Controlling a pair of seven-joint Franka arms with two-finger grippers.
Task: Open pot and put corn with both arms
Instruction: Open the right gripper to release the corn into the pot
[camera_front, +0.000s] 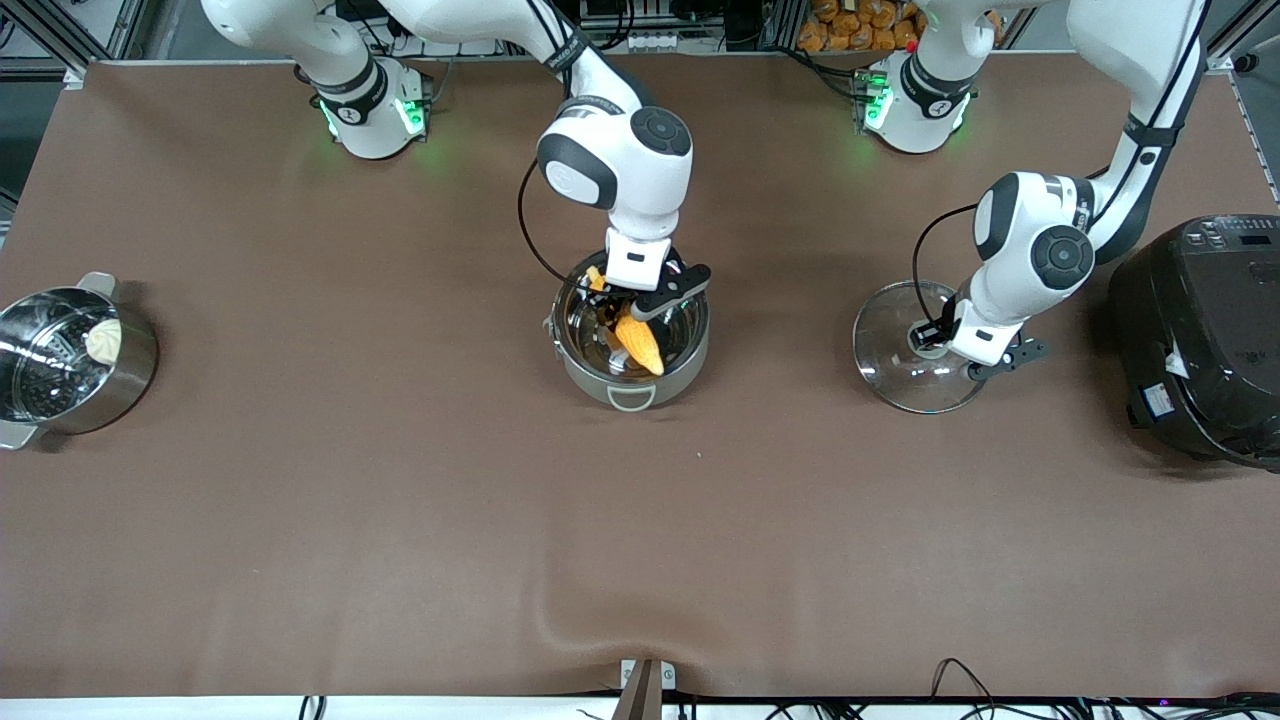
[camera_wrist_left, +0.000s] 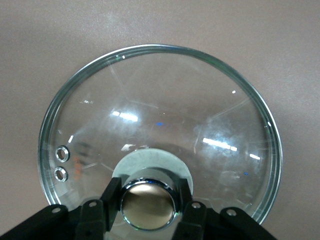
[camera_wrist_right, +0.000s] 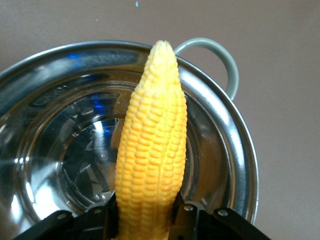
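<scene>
A high front camera faced both arms across the table (camera_front: 400, 520), while each wrist camera looked down closely: left onto the lid (camera_wrist_left: 160, 125), right into the pot (camera_wrist_right: 220, 150), both also visible from above.

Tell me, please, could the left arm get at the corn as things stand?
Probably not: the left gripper is shut on the glass lid's knob, lid resting on the table, while the right gripper holds the corn over the open pot.
</scene>
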